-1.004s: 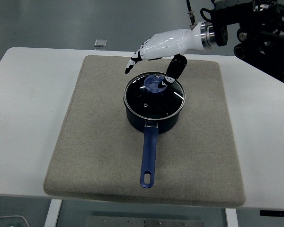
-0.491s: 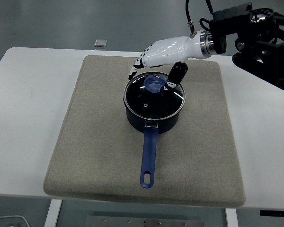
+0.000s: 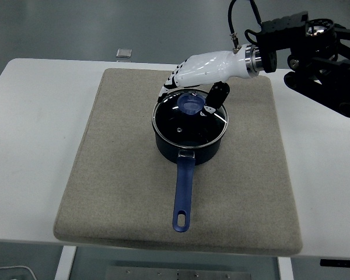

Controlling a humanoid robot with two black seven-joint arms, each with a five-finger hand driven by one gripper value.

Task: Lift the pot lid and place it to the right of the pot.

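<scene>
Right hand (image 3: 199, 73) over the lid (image 3: 190, 116), fingers spread, thumb beside the knob (image 3: 190, 105), nothing gripped, lid on the pot (image 3: 189, 146), mid-mat (image 3: 122, 175), handle toward the near edge.

Right hand (image 3: 198, 70) hovers open over the pot lid (image 3: 190, 116).

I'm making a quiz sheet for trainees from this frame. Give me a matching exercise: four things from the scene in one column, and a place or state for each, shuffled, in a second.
Things:
1. pot lid
2. pot handle
3. right hand
4. small grey object

Places or states:
A. points toward the table's near edge
B. lies at the table's far edge, off the mat
C. sits on the pot, not yet lifted
D. fingers open above the lid's knob

Pairs: 1-C, 2-A, 3-D, 4-B
</scene>
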